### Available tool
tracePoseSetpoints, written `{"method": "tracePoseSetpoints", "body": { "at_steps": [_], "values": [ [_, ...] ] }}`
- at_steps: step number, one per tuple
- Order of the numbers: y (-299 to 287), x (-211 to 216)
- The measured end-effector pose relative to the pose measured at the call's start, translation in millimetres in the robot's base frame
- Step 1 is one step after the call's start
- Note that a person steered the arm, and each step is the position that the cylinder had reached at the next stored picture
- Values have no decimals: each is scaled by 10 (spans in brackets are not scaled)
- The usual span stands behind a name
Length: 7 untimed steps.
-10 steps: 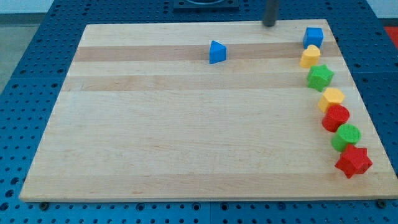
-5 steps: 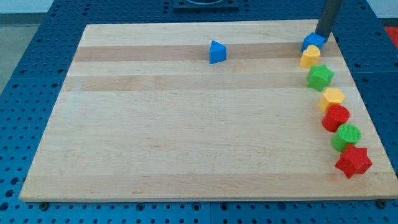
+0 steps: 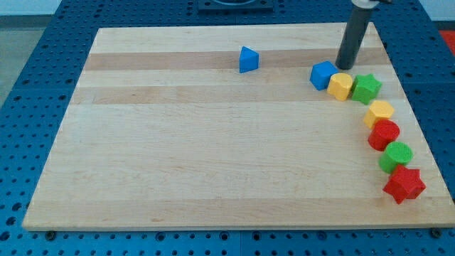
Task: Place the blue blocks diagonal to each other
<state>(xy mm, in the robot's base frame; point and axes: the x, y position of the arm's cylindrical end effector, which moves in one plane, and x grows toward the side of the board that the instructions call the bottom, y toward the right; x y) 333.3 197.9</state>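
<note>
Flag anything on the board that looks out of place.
The blue cube and the yellow block beside it sit left of the curved column down the view's right, bunched against the green star. My tip stands just behind them.

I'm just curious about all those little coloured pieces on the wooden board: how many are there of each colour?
Blue: 2, the triangular block and the cube
Yellow: 2
Green: 2, a star and a round block
Red: 2, a round block and a star
Total: 8

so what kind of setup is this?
Likely a lab pushing rig: a wooden board on a blue perforated bench, small coloured blocks, and my tip just behind the yellow block.
</note>
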Motion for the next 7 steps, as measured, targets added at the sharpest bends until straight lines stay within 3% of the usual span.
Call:
{"method": "tracePoseSetpoints", "body": {
  "at_steps": [2,3,5,7],
  "values": [
    [-1435,533],
    [-1647,572],
    [-1324,847],
    [-1768,932]
  ]
}}
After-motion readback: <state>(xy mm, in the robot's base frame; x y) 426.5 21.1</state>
